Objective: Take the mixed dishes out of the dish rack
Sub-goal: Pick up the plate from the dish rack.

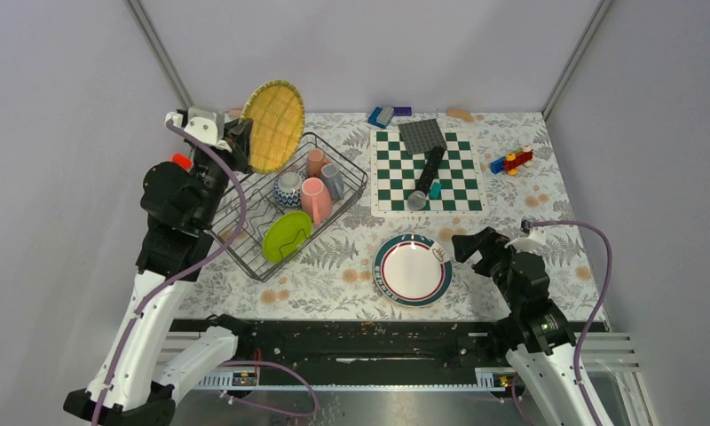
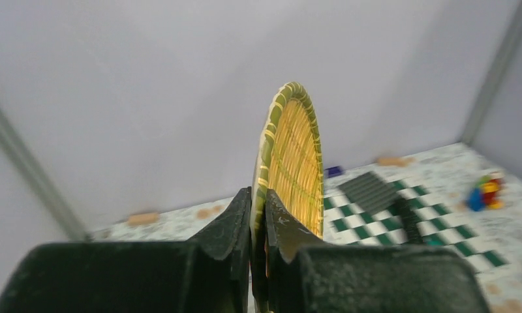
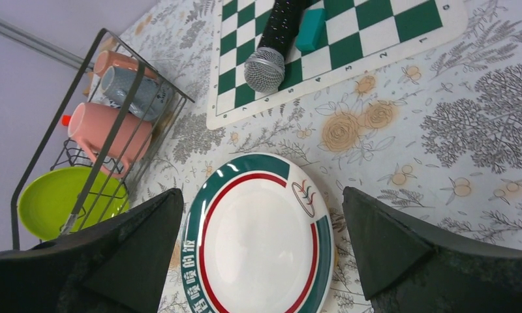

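Note:
My left gripper (image 1: 243, 140) is shut on the rim of the yellow-orange plate (image 1: 273, 125) and holds it on edge above the far left corner of the dish rack (image 1: 356, 177); the plate also shows in the left wrist view (image 2: 297, 163) between my fingers (image 2: 258, 225). In the rack sit a lime-green plate (image 1: 287, 235), two pink mugs (image 1: 315, 199), a grey mug (image 1: 332, 180) and a patterned bowl (image 1: 287, 189). The white plate with green-red rim (image 1: 413, 270) lies flat on the table. My right gripper (image 3: 261, 241) is open and empty above the table to the right of it (image 3: 258, 235).
A green-white chessboard (image 1: 427, 171) at the back holds a microphone (image 1: 425, 180), a teal block (image 1: 435, 189) and a grey slab (image 1: 422, 135). Toy blocks (image 1: 511, 161) lie at the back right, small blocks (image 1: 382, 115) near the back wall.

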`<action>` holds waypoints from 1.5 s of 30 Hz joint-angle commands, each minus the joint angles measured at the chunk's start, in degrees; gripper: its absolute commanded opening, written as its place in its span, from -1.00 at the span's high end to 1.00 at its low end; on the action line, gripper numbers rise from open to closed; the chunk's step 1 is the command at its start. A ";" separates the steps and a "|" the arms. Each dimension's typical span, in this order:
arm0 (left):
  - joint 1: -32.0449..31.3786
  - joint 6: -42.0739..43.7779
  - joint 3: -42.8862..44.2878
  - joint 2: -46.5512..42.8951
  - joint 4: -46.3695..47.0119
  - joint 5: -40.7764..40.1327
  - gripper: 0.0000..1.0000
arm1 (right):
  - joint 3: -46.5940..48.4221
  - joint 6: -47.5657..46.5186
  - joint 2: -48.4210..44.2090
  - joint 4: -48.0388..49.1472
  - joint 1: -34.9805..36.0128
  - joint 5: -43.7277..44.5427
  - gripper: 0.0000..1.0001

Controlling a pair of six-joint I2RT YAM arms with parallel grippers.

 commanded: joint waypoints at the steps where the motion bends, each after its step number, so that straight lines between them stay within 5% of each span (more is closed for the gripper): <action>1: -0.22 -14.94 1.43 1.87 10.79 11.62 1.00 | -1.00 -1.57 -1.83 7.62 0.20 -3.38 -0.99; 14: -3.86 -42.93 -2.19 14.15 31.28 27.54 1.00 | -6.48 -1.98 -8.30 11.39 0.20 -5.94 -0.99; 22: -10.06 -38.17 -16.19 11.67 25.73 29.51 1.00 | -7.69 0.67 -7.69 14.10 0.20 -9.11 -0.99; 26: -11.82 -35.62 -21.68 12.63 23.96 36.49 1.00 | -9.46 2.57 -3.81 22.89 0.20 -16.84 -0.99; 33: -15.01 -34.46 -30.75 13.30 26.60 35.98 1.00 | -11.33 7.03 9.90 41.07 0.20 -32.40 -0.99; 45: -15.77 -38.67 -32.43 20.68 34.62 46.26 1.00 | -10.35 10.13 25.36 53.76 0.20 -44.80 -0.86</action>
